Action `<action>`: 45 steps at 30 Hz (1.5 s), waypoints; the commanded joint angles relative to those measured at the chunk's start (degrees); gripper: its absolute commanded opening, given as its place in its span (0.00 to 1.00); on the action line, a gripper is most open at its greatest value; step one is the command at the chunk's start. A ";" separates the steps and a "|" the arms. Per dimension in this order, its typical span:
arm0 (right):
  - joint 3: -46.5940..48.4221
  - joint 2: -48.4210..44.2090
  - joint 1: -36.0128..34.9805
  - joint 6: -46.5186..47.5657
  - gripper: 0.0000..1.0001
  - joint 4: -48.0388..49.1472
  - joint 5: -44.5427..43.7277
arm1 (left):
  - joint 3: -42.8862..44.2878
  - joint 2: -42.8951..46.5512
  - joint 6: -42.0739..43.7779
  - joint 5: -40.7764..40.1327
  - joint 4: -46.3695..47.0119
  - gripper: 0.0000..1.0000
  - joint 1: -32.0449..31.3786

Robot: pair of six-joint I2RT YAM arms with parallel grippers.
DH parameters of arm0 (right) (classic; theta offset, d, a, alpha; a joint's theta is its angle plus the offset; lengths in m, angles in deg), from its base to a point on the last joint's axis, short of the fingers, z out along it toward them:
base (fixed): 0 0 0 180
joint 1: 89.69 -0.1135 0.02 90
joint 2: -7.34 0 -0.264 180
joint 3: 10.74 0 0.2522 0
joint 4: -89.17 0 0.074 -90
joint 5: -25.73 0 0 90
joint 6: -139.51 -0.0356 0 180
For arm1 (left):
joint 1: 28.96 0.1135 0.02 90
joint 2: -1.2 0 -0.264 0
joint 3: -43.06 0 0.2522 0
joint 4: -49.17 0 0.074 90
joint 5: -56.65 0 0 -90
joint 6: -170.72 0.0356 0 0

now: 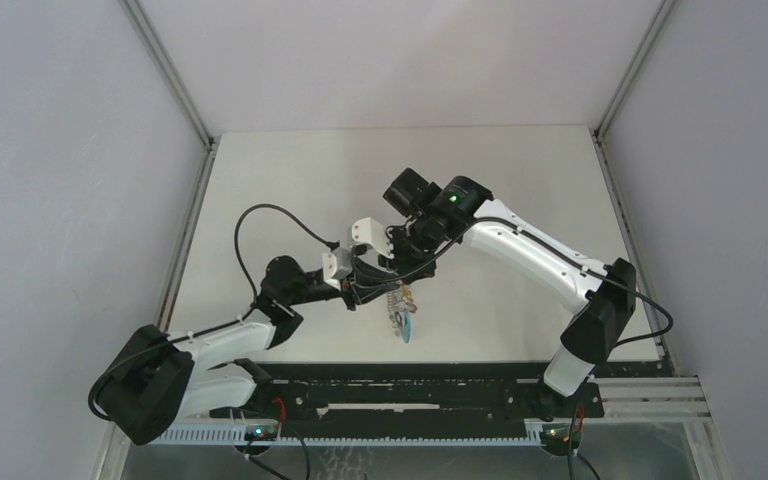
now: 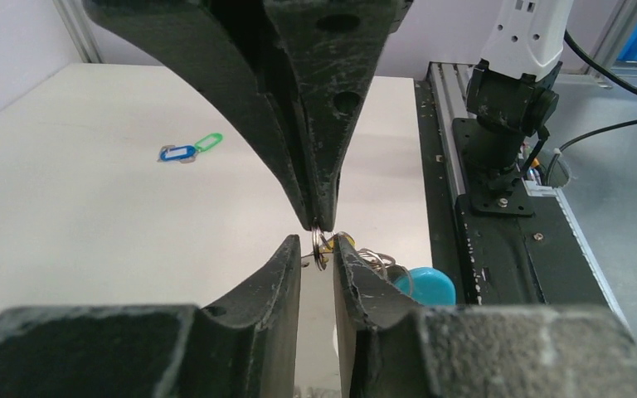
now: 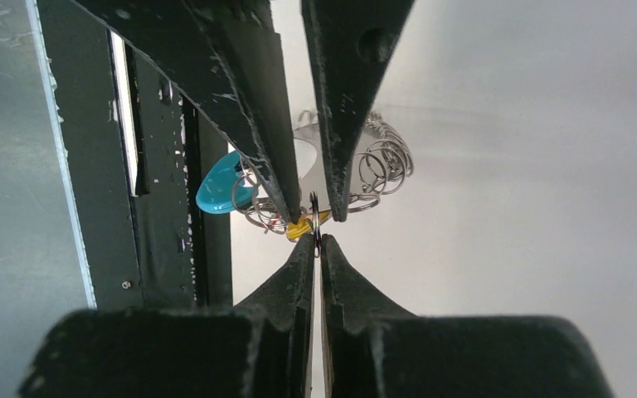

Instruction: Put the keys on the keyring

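The keyring [image 1: 404, 318] hangs in the air between my two grippers, above the table's front middle. It is a bundle of silvery wire rings [image 3: 381, 166] with a cyan piece [image 2: 423, 286]. My right gripper [image 3: 316, 240] is shut on a thin metal ring of the bundle, pinching it edge-on. My left gripper [image 2: 317, 242] has its fingers slightly apart, with that same ring standing in the gap. The yellow-orange key [image 3: 299, 230] sits in the bundle right beside both sets of fingertips. The blue key [image 2: 178, 152] and green key [image 2: 209, 142] lie together on the table further off.
The black rail [image 2: 498, 249] with the right arm's base [image 2: 510, 99] runs along the table's near edge, just in front of the hanging bundle. Grey walls close in the white table [image 1: 290, 180] on the left, right and back.
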 commanded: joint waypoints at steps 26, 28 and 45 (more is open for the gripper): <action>-10.34 -13.53 2.81 -1.72 0.23 13.53 3.20 | 1.06 0.92 -1.77 -3.69 6.15 0.00 -0.18; -13.46 -15.87 4.66 -1.80 0.26 16.53 6.82 | 0.42 1.00 -2.43 -4.04 8.19 0.00 -0.08; -24.34 -17.19 15.08 -3.30 0.30 32.44 28.73 | -0.95 1.45 -4.42 -2.41 13.47 0.00 -0.05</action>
